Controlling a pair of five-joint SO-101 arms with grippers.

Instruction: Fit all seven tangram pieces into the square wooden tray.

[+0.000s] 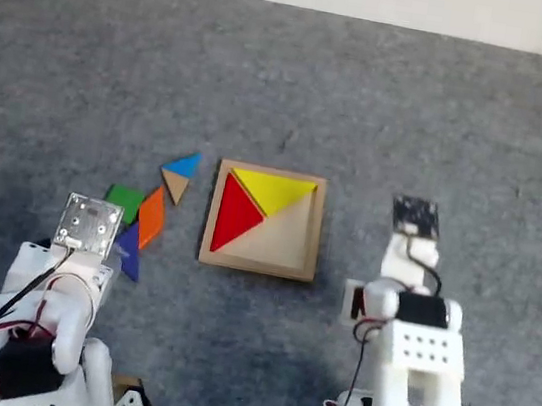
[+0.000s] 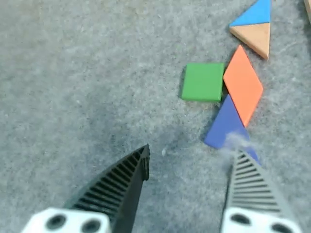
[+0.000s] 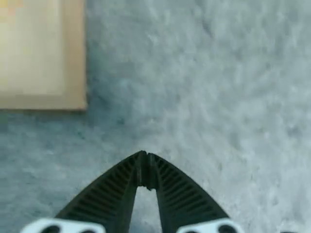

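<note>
- While two pieces already lie inside it, the square wooden tray [image 1: 258, 266] sits flat near the middle of the grey-covered bench [image 1: 416, 102], between the two arms.
- It is pale wood with a raised rim. Inside, one large yellow triangle [image 1: 275, 191] and one large red triangle [image 1: 236, 213] lie side by side, and the rest of its floor is bare.
- Five pieces lie loose on the left arm's side of the tray: one light blue triangle [image 2: 255, 14], one tan triangle [image 2: 253, 38], one green square [image 2: 202, 82], one orange parallelogram [image 2: 242, 83] and one dark blue triangle [image 2: 224, 127].
- That makes five triangles, one square and one parallelogram.
- The loose pieces crowd together: light blue against tan, orange against green and dark blue.
- Spread wide and empty, the left end effector [image 2: 192, 151] has one fingertip over the dark blue triangle's end.
- Closed on nothing, the right end effector [image 3: 145, 160] is over bare covering near a tray corner.
</note>
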